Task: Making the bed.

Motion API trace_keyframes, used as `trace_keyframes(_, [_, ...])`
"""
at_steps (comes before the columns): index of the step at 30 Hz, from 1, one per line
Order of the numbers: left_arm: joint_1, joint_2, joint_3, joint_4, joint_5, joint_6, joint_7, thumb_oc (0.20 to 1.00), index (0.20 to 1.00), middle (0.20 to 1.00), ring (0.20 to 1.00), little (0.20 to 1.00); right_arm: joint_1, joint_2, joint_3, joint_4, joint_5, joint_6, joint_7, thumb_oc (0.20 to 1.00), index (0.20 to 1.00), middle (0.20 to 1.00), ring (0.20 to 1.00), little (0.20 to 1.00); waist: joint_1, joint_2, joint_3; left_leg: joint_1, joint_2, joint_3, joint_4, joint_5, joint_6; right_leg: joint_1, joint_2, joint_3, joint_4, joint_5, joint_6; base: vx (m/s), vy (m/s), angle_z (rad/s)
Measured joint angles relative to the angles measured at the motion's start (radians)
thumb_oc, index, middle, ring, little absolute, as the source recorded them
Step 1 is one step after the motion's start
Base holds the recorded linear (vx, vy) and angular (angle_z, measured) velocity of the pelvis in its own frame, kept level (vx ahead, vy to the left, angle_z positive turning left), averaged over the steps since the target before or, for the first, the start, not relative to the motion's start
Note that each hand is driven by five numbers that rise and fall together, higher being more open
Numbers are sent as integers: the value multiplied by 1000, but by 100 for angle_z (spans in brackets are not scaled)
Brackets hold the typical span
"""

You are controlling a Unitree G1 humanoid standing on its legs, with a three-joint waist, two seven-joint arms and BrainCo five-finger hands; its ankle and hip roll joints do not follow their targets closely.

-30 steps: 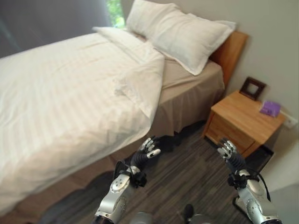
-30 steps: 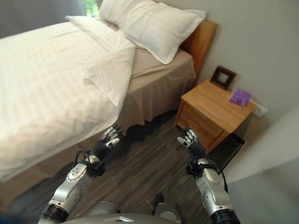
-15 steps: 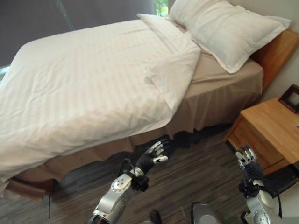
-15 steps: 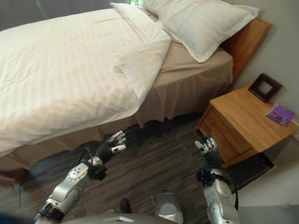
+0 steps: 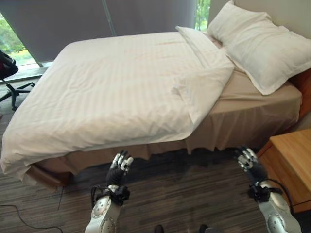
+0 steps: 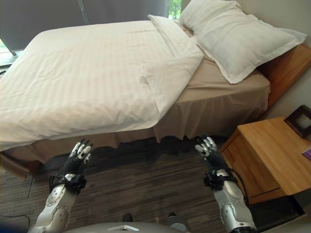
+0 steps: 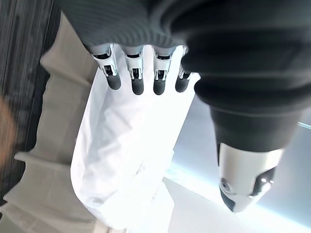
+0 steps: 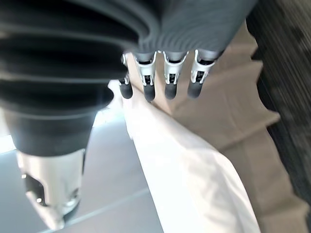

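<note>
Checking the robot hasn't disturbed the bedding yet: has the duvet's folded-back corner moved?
No. The camera swung, but the folded-back corner lies beside the pillow and hangs over the bed skirt as before.

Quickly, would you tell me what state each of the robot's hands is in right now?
Left hand: open, fingers straight, holding nothing, short of the duvet.
Right hand: open, fingers straight, holding nothing, in front of the bed skirt.
</note>
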Motion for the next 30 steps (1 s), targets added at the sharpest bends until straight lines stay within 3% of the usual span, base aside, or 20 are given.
trace_keyframes(2, [-29,12,-11,10,8,0,4,1000,1000,1000,1000,1000,-9,11,31,4,-30,6,18,1000,1000,1000,1000,1000,-6,7,45,31,1,-7,-4,-13,-5,-67,-34,-22,147,6,35,333,-88,-9])
trace_keyframes(3, [-30,15,-11,7,10,-4,5,1000,1000,1000,1000,1000,-6,20,35,2,-38,8,21,1000,1000,1000,1000,1000,-17,2,46,26,2,-3,-2,-14,-5,-84,-59,-54,145,2,29,425,-204,17])
trace_keyframes(4, [-29,19,-16,7,10,-6,5,1000,1000,1000,1000,1000,-5,26,35,1,-36,11,21,1000,1000,1000,1000,1000,-23,4,47,13,6,-7,-3,-21,-16,-89,-85,-89,99,-2,18,463,-239,25])
trace_keyframes(5, [-31,24,-23,8,9,-8,4,1000,1000,1000,1000,1000,1,38,26,2,-33,12,23,1000,1000,1000,1000,1000,-30,3,43,-8,12,-19,-9,-51,-58,-80,-94,-94,-6,-9,6,332,-171,32])
trace_keyframes(6, [-35,31,-26,9,9,-11,4,1000,1000,1000,1000,1000,7,57,17,-1,-32,13,23,1000,1000,1000,1000,1000,-44,-26,35,-15,-13,-16,12,-64,-53,-72,-113,-87,-77,-13,7,467,-293,71])
trace_keyframes(7, [-61,55,-24,27,9,-16,2,1000,1000,1000,1000,1000,2,79,7,-3,-23,5,33,1000,1000,1000,1000,1000,-80,-70,56,-111,-55,-41,280,-106,-17,-50,-179,-79,-166,64,25,429,-341,55])
trace_keyframes(8, [-71,33,-36,51,11,-7,2,1000,1000,1000,1000,1000,-12,40,11,-8,-22,7,34,1000,1000,1000,1000,1000,-87,9,79,-109,6,-57,318,-217,-43,-35,-141,-89,-144,86,34,553,-496,30])
trace_keyframes(9, [-66,20,-35,52,13,-1,-1,1000,1000,1000,1000,1000,-3,31,17,-4,-21,15,37,1000,1000,1000,1000,1000,-91,26,85,-75,6,-58,293,-221,-51,-24,-140,-84,-152,98,23,328,-374,-21])
trace_keyframes(10, [-65,12,-33,44,20,-1,-2,1000,1000,1000,1000,1000,3,14,28,-6,-11,25,42,1000,1000,1000,1000,1000,-91,45,80,-54,12,-58,259,-214,-58,-18,-135,-105,-157,99,23,323,-403,-18])
trace_keyframes(13, [-75,5,-26,35,36,-16,-9,1000,1000,1000,1000,1000,-17,-20,75,8,-3,30,60,1000,1000,1000,1000,1000,-99,79,57,6,88,-64,155,-167,-104,5,-67,-148,-154,67,-55,329,-501,6])
trace_keyframes(14, [-71,4,-30,23,36,-18,-16,1000,1000,1000,1000,1000,-26,-24,92,6,-3,30,64,1000,1000,1000,1000,1000,-96,62,54,21,105,-65,168,-146,-93,8,-57,-166,-139,53,-109,313,-539,25])
trace_keyframes(16, [-101,-9,-40,35,28,-19,-16,1000,1000,1000,1000,1000,-69,-46,126,-1,-5,34,63,1000,1000,1000,1000,1000,-71,23,67,-92,124,-90,427,-120,-70,32,-56,-163,-134,31,-159,286,-491,-6])
trace_keyframes(17, [-103,-18,-42,36,26,-19,-14,1000,1000,1000,1000,1000,-86,-54,135,-3,-4,32,64,1000,1000,1000,1000,1000,-72,16,71,-119,130,-103,484,-98,-67,42,-47,-171,-131,40,-152,352,-487,-30])
trace_keyframes(18, [-103,-33,-47,36,2,-20,-14,1000,1000,1000,1000,1000,-108,-65,152,-9,8,32,66,1000,1000,1000,1000,1000,-45,11,68,-152,133,-143,554,-46,-101,23,-13,-172,-21,-37,-135,211,-242,-32])
trace_keyframes(19, [-111,-15,-56,22,-7,-23,-15,1000,1000,1000,1000,1000,-112,-51,163,-12,11,30,70,1000,1000,1000,1000,1000,-19,-46,57,-165,122,-139,601,-6,-104,40,-9,-155,-22,-95,-198,308,-311,-34])
trace_keyframes(20, [-104,-13,-70,21,-9,-21,-12,1000,1000,1000,1000,1000,-124,-44,178,-7,14,30,72,1000,1000,1000,1000,1000,-3,-66,54,-160,123,-151,609,41,-103,67,-8,-156,-58,-70,-208,308,-257,-27])
trace_keyframes(22, [-108,-17,-87,14,-9,-20,-16,1000,1000,1000,1000,1000,-125,-42,178,-18,14,24,72,1000,1000,1000,1000,1000,1,-65,58,-185,142,-106,649,83,-94,120,2,-182,-127,-56,-229,407,-205,19])
trace_keyframes(25, [-123,-16,-90,3,-11,-22,-29,1000,1000,1000,1000,1000,-113,-63,184,-28,3,28,75,1000,1000,1000,1000,1000,4,-61,65,-175,137,25,483,66,-111,200,12,-209,-234,-29,-232,349,-25,28])
trace_keyframes(28, [-109,-12,-79,1,-7,-24,-30,1000,1000,1000,1000,1000,-115,-60,181,-36,-7,27,85,1000,1000,1000,1000,1000,37,-21,73,-123,65,-11,228,67,-110,251,51,-167,-303,4,-229,392,35,-42])
trace_keyframes(30, [-104,-8,-74,-7,-1,-24,-30,1000,1000,1000,1000,1000,-103,-51,182,-39,-7,27,87,1000,1000,1000,1000,1000,32,-7,75,-128,30,-51,158,68,-111,287,63,-134,-346,3,-215,246,22,-47])
